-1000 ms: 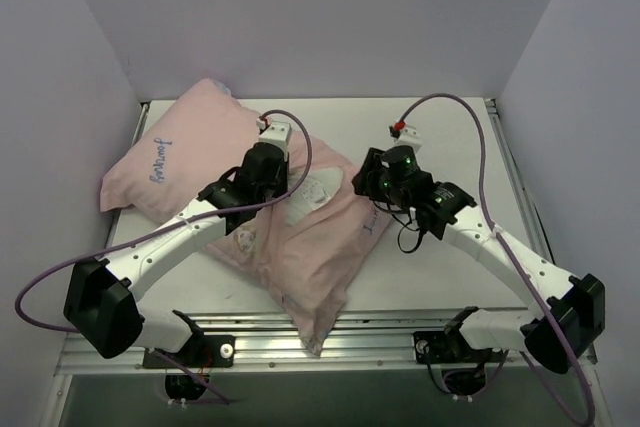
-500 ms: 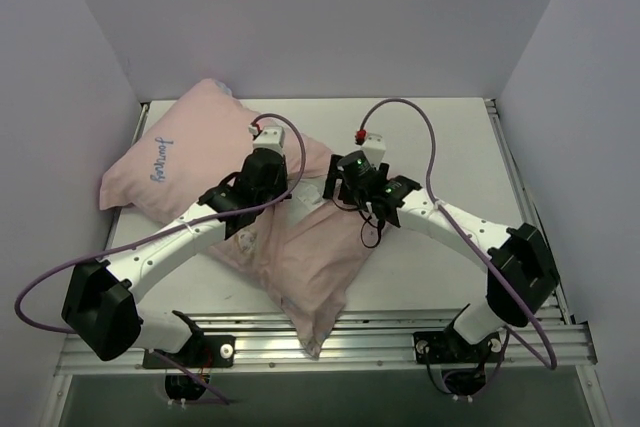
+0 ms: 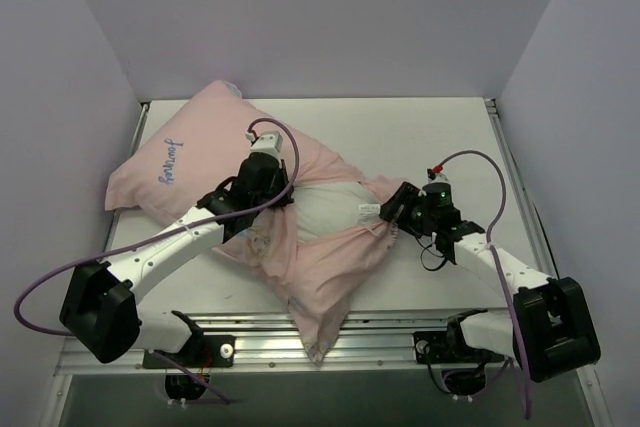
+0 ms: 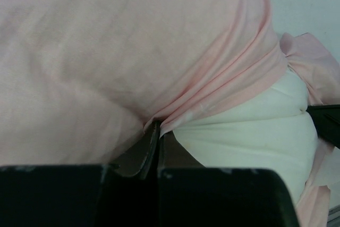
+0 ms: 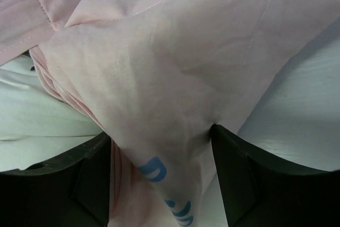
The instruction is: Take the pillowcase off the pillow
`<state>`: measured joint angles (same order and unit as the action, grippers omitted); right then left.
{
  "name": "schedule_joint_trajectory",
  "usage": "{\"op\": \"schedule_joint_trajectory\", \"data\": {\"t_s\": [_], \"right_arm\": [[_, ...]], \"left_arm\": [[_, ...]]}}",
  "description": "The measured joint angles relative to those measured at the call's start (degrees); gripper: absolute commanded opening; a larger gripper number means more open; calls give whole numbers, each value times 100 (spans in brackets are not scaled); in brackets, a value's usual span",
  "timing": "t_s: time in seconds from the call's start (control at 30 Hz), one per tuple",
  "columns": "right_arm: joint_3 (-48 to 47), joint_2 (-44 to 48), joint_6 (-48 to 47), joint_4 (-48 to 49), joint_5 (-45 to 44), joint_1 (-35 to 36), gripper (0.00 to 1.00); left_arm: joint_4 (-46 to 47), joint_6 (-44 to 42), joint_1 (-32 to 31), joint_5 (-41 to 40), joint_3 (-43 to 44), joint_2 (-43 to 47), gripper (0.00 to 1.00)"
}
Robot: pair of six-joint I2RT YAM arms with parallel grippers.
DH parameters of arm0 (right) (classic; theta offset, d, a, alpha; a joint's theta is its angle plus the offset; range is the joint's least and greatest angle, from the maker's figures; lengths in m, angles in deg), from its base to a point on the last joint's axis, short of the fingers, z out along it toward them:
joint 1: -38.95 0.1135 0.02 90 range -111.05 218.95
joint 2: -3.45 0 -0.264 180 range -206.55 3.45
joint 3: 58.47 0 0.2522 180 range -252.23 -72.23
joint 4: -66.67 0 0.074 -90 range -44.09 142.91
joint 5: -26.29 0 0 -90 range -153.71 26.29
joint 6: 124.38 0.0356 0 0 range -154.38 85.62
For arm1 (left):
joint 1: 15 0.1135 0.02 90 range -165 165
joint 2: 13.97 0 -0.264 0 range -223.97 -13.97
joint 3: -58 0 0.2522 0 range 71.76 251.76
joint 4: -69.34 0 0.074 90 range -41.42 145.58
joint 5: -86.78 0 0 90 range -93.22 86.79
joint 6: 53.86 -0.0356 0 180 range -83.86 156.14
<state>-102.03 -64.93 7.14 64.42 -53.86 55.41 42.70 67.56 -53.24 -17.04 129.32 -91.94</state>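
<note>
The pillowcase (image 3: 190, 152) shows its pale pink reverse with blue script and lies diagonally across the table. Its opening is stretched apart in the middle, baring the white pillow (image 3: 325, 212). My left gripper (image 3: 283, 195) is shut on the opening's left edge; in the left wrist view the jaws (image 4: 158, 131) pinch the pink hem (image 4: 212, 94) beside the pillow (image 4: 249, 131). My right gripper (image 3: 388, 217) is closing on the opening's right edge. In the right wrist view a bunch of pink fabric (image 5: 175, 78) fills the gripper (image 5: 159, 184), with the pillow (image 5: 26, 110) at left.
The white table (image 3: 450, 137) is boxed in by pale walls on the left, back and right. A metal rail (image 3: 400, 332) runs along the near edge, and the pillowcase's lower corner (image 3: 315, 332) lies over it. Purple cables loop above both arms.
My right gripper is closing on the pillowcase edge, having moved right and towards me. The opening has spread and the white pillow now shows. The left gripper shifted slightly.
</note>
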Motion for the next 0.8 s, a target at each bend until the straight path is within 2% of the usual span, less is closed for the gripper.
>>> {"op": "schedule_joint_trajectory", "data": {"t_s": [0.13, 0.17, 0.23, 0.27, 0.33, 0.37, 0.4, 0.5, 0.6, 0.8], "right_arm": [[420, -15, -2, 911, 1082, -291, 16], [463, -17, -20, 1088, 1320, -317, 15], [518, -17, -72, 1390, 1759, -361, 15], [535, -17, -96, 1539, 1978, -372, 14], [562, -17, -116, 1832, 2345, -380, 13], [575, -7, -122, 1978, 2514, -380, 10], [588, 15, -142, 2092, 2651, -378, 8], [588, 105, -140, 2262, 2898, -337, 2], [588, 138, -164, 2339, 2975, -278, 0], [588, 205, -254, 2385, 2953, -48, 0]], "left_arm": [[-13, -101, 44, 153, -120, 212, 4], [0, -177, 74, 245, -175, 313, 11], [-7, -376, 140, 437, -284, 522, 18], [-31, -485, 177, 560, -306, 619, 28], [-107, -728, 208, 754, -308, 787, 37], [-199, -872, 173, 826, -275, 866, 42], [-308, -999, 118, 857, -197, 896, 53], [-645, -1340, -221, 831, 219, 870, 70], [-868, -1620, -776, 640, 802, 721, 73], [-942, -2129, -1899, -15, 2028, -59, 73]]}}
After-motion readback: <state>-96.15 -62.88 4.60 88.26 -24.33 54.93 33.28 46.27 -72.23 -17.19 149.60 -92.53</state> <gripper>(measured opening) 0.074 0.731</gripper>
